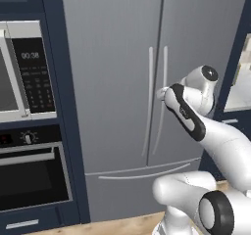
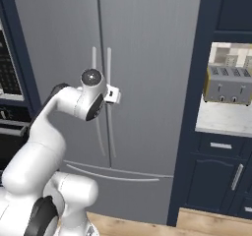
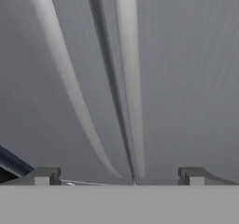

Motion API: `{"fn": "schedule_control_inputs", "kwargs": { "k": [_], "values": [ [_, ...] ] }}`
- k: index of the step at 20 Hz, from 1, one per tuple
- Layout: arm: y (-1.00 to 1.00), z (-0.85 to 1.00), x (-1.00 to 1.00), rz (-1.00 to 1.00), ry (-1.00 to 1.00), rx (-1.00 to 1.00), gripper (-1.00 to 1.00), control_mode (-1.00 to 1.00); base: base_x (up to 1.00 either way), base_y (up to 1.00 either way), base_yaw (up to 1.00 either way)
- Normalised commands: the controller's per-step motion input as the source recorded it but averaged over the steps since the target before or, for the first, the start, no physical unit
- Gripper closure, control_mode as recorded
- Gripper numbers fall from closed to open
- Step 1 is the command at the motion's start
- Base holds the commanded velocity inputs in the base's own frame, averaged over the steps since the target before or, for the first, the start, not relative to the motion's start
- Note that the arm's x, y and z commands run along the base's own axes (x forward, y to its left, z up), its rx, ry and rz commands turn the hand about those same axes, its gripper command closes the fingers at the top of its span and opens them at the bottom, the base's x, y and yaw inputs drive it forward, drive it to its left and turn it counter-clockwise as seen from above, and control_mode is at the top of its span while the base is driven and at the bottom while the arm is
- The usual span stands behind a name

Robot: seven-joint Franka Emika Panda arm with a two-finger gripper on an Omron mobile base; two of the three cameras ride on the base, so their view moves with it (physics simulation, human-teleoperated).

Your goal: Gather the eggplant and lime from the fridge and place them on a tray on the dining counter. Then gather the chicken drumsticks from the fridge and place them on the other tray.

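Note:
The grey two-door fridge (image 1: 108, 58) stands shut, so the eggplant, lime and chicken drumsticks are hidden, and the trays and dining counter are out of view. Two long pale handles, the left handle (image 1: 149, 102) and the right handle (image 1: 164, 82), flank the door seam. My gripper (image 1: 161, 93) is held at mid height right in front of the right handle (image 2: 108, 58), close to the door. In the hand view both handles run up the picture, the right handle (image 3: 130, 78) nearest the middle. The gripper (image 3: 119, 176) is open, its fingertips (image 3: 46, 175) wide apart with nothing between them.
A built-in microwave (image 1: 22, 72) and an oven (image 1: 32, 175) sit in the dark blue cabinet left of the fridge. To the right, a steel toaster (image 2: 227, 85) stands on a pale counter (image 2: 221, 124) above blue drawers (image 2: 221, 181). Wooden floor lies below.

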Motion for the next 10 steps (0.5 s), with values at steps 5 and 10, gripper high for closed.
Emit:
{"fn": "schedule_control_inputs", "kwargs": {
  "k": [5, 10],
  "values": [
    [-0.06, -0.32, 0.36, -0.01, 0.00, 0.00, -1.00, -1.00, 0.00, 0.00, 0.00],
    [0.00, -0.20, 0.30, -0.01, 0.00, 0.00, -1.00, -1.00, 0.00, 0.00, 0.00]
  ]
}}
